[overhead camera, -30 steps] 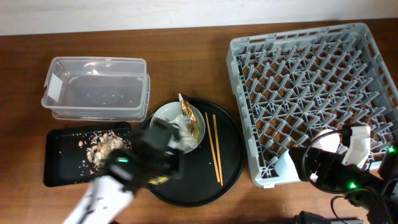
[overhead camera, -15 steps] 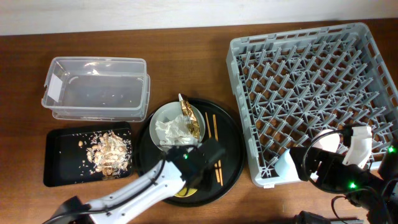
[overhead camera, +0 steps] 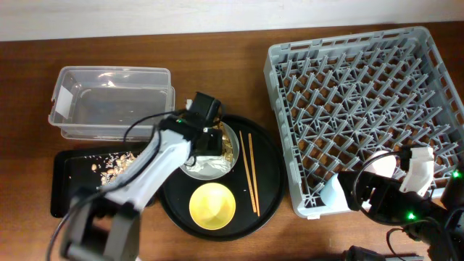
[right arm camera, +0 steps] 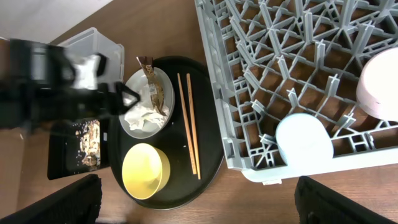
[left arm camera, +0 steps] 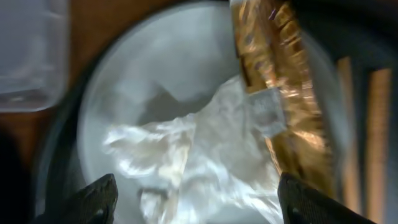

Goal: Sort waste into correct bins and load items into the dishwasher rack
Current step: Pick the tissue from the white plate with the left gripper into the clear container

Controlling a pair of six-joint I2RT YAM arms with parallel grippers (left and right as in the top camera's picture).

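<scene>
Hovering wide-open left pincer (left arm camera: 198, 194) over crumpled white tissue (left arm camera: 193, 146) on round grey plate (left arm camera: 130, 87).

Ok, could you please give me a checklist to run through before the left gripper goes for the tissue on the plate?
1. Left gripper open: ok, fingers spread wide above the plate.
2. Crumpled tissue reachable: ok, it lies uncovered on the grey plate.
3. Tissue separate from the foil wrapper: not ok, the wrapper lies against the tissue's edge.
4. Clear tub has room: ok, nothing bulky shows inside.
5. Chopsticks out of the way: ok, they lie on the round black tray, apart from the plate.
</scene>
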